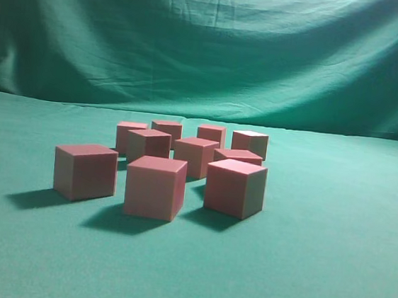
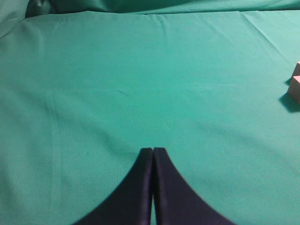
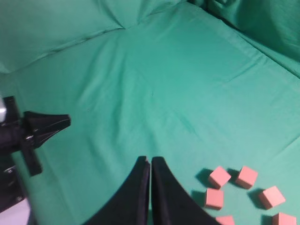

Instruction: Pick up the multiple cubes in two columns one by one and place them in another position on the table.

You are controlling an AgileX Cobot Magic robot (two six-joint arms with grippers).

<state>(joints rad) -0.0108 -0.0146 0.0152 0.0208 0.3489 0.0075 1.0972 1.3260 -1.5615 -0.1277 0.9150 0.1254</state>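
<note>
Several reddish-pink cubes (image 1: 155, 187) stand grouped on the green table (image 1: 329, 262) in the exterior view, roughly in columns running away from the camera. No gripper shows in that view. In the left wrist view my left gripper (image 2: 153, 150) is shut and empty above bare cloth, with two cubes (image 2: 295, 88) at the right edge. In the right wrist view my right gripper (image 3: 150, 160) is shut and empty, high above the table, with several cubes (image 3: 219, 177) to its lower right.
The green backdrop (image 1: 210, 43) hangs behind the table. In the right wrist view the other arm (image 3: 28, 131) shows at the left edge. Bare cloth lies to the left and right of the cube group.
</note>
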